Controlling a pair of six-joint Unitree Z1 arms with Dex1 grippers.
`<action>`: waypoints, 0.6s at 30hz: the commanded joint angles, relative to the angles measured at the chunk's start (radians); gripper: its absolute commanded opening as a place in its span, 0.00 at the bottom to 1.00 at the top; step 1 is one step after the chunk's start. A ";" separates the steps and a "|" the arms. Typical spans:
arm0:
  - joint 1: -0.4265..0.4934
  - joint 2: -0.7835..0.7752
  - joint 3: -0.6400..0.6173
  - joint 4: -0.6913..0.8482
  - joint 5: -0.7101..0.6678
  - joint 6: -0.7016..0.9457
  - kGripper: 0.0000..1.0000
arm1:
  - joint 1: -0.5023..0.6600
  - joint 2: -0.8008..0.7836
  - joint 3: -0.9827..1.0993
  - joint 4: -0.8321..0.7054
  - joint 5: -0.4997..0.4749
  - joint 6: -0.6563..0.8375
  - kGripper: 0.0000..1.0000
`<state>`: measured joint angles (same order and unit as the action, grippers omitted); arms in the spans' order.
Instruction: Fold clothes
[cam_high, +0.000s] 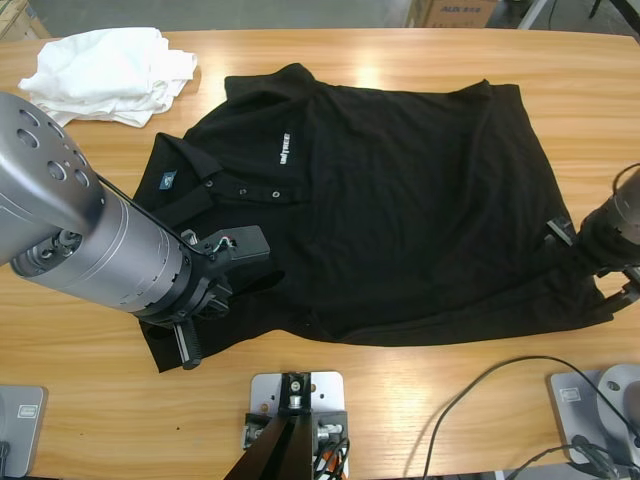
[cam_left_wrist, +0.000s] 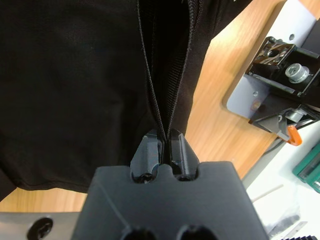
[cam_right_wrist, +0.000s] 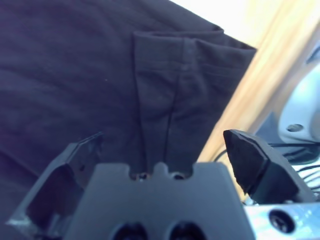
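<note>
Left gripper (cam_left_wrist: 165, 145) pinching black polo shirt (cam_high: 400, 200) sleeve

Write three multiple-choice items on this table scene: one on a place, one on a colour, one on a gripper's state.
1. Where do the white garments lie?
A. on the shirt
B. at a far corner of the table, beside the shirt's collar end
C. in a gripper

2. What colour is the shirt?
A. black
B. red
C. grey

3. How is the left gripper?
A. open above bare wood
B. shut on a fold of the shirt
C. holding the white garments

Key: B, the high view shows the pile on wood off the collar end; A, black in every view; B, the left wrist view shows cloth pinched at the gripper.
</note>
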<state>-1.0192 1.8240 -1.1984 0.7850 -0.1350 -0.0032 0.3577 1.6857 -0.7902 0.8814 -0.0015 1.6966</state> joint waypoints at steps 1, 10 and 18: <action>-0.007 0.006 0.026 0.014 0.015 -0.008 0.00 | -0.020 0.148 -0.032 0.022 0.010 -0.034 0.97; -0.007 0.015 0.019 0.014 0.016 -0.008 0.00 | -0.003 0.220 -0.083 0.107 0.012 -0.030 0.97; -0.007 0.011 0.028 0.014 0.020 -0.009 0.00 | 0.041 0.251 -0.115 0.153 0.024 -0.012 0.97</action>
<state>-1.0192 1.8240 -1.1983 0.7850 -0.1347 -0.0032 0.3720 1.8956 -0.8865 1.0006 0.0011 1.6754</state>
